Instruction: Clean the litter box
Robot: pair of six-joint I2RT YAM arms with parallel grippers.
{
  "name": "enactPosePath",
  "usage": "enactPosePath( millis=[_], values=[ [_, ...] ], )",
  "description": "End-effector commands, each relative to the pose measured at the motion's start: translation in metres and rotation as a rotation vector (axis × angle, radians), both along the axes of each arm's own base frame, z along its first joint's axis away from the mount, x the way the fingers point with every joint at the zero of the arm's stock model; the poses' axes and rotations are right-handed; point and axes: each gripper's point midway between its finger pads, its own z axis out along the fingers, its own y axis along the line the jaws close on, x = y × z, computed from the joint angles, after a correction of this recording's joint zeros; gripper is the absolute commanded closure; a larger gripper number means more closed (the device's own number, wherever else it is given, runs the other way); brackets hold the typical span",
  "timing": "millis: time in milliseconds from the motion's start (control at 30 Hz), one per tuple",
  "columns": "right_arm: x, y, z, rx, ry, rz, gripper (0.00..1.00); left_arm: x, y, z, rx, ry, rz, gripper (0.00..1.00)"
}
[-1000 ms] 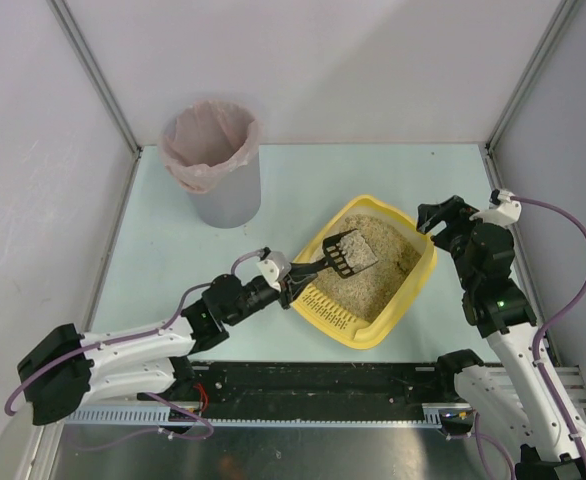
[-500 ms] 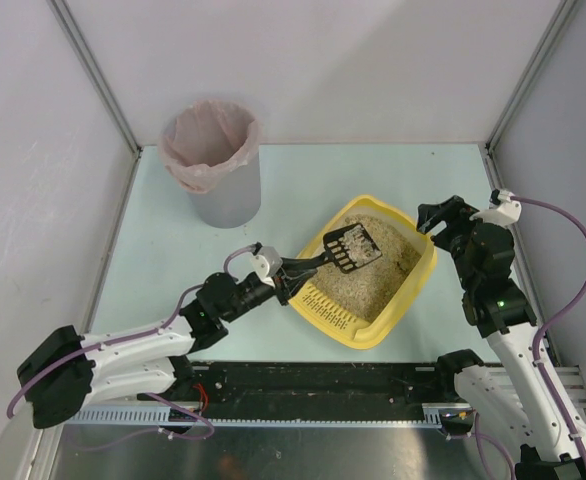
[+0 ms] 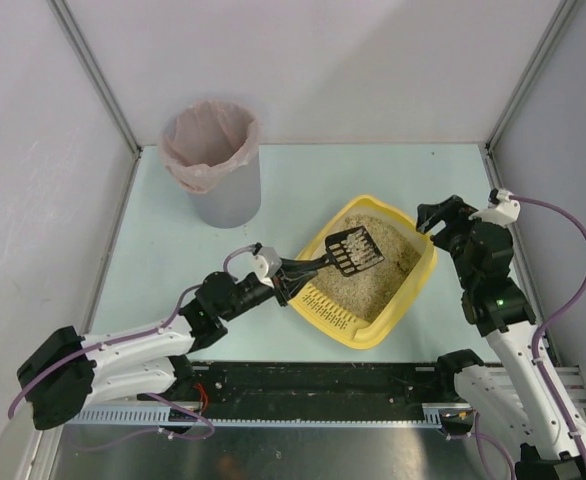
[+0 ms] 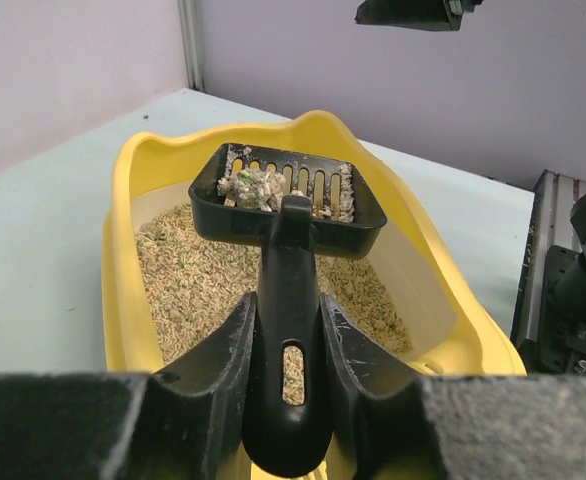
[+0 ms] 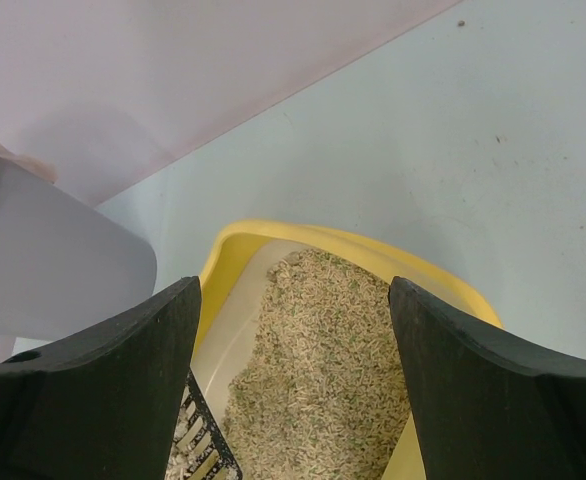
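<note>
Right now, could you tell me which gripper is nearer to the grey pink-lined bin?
Left. The left gripper, shut on the black scoop over the litter box, sits front-right of the grey bin; the right gripper hovers open beyond the box's far-right edge.

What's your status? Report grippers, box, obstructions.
Left gripper shut on scoop, clump aboard, above the litter box. Right gripper open, empty, by box's far edge. Nothing seen between scoop and bin.

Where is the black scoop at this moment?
In the top view the black scoop is just right of centre, held by the left gripper over the litter box, with the grey bin farther back on the left.
</note>
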Motion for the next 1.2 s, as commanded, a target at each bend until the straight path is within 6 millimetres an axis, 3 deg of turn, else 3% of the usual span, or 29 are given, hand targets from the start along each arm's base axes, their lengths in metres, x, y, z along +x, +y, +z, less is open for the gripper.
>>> enactPosePath(
  millis=[0, 100, 133, 167, 200, 267, 300, 333, 367, 400, 500, 533, 600, 700, 800, 867, 933, 1033, 1100, 1133, 1167],
  values=[
    [0.004, 0.001, 0.009, 0.010, -0.037, -0.002, 0.20, 0.009, 0.008, 0.021, -0.052, -0.043, 0.060, 1.00],
    [0.005, 0.002, 0.010, 0.009, -0.039, 0.004, 0.20, -0.012, -0.009, 0.029, -0.071, -0.059, -0.077, 1.00],
    [0.005, 0.002, 0.010, 0.009, -0.039, 0.002, 0.19, -0.008, -0.011, 0.021, -0.037, -0.041, -0.064, 1.00],
    [0.004, 0.002, 0.010, 0.011, -0.039, 0.002, 0.20, 0.009, 0.001, 0.019, -0.034, -0.043, 0.044, 1.00],
    [0.004, 0.001, 0.011, 0.010, -0.042, 0.002, 0.20, 0.011, 0.007, 0.018, -0.045, -0.030, 0.064, 1.00],
    [0.003, 0.000, 0.011, 0.005, -0.042, 0.000, 0.19, -0.009, -0.004, 0.025, -0.090, -0.037, -0.055, 1.00],
    [0.003, -0.001, 0.011, 0.005, -0.043, -0.006, 0.19, -0.010, -0.010, 0.027, -0.076, -0.029, -0.071, 1.00],
    [0.003, -0.002, 0.011, 0.004, -0.042, -0.012, 0.19, -0.006, -0.007, 0.024, -0.058, -0.029, -0.042, 1.00],
    [0.003, -0.001, 0.011, 0.006, -0.043, -0.009, 0.19, 0.011, 0.005, 0.022, -0.063, -0.020, 0.078, 1.00],
    [0.003, -0.001, 0.012, 0.006, -0.045, -0.006, 0.19, 0.011, 0.014, 0.015, -0.080, -0.010, 0.100, 1.00],
    [0.004, 0.001, 0.011, 0.007, -0.043, 0.000, 0.19, -0.011, -0.010, 0.018, -0.081, 0.009, -0.064, 1.00],
    [0.004, 0.001, 0.011, 0.010, -0.043, -0.001, 0.19, -0.007, -0.011, 0.010, -0.038, 0.012, -0.043, 1.00],
    [0.005, 0.002, 0.009, 0.009, -0.036, 0.004, 0.19, 0.006, 0.004, 0.000, -0.038, 0.041, 0.065, 1.00],
    [0.004, 0.002, 0.010, 0.006, -0.039, 0.004, 0.19, -0.012, -0.010, 0.019, -0.072, -0.017, -0.066, 1.00],
    [0.003, 0.000, 0.011, 0.009, -0.042, -0.005, 0.19, 0.006, 0.004, 0.009, -0.041, 0.006, 0.067, 1.00],
    [0.002, 0.001, 0.011, 0.009, -0.043, 0.003, 0.19, -0.007, -0.001, 0.016, -0.076, -0.011, -0.026, 1.00],
    [0.003, 0.000, 0.010, 0.003, -0.040, -0.004, 0.19, -0.007, -0.010, 0.012, -0.045, 0.001, -0.040, 1.00],
    [0.003, 0.000, 0.011, 0.006, -0.040, -0.002, 0.19, 0.001, 0.006, 0.008, -0.076, 0.015, 0.047, 1.00],
    [0.003, 0.001, 0.010, 0.003, -0.040, 0.000, 0.19, -0.017, -0.010, 0.017, -0.072, -0.013, -0.076, 1.00],
    [0.004, 0.000, 0.010, 0.004, -0.039, -0.003, 0.19, -0.016, -0.013, 0.012, -0.041, -0.006, -0.074, 1.00],
    [0.004, 0.001, 0.010, 0.005, -0.039, -0.002, 0.19, 0.001, -0.004, 0.007, -0.020, 0.001, 0.028, 1.00]
  ],
)
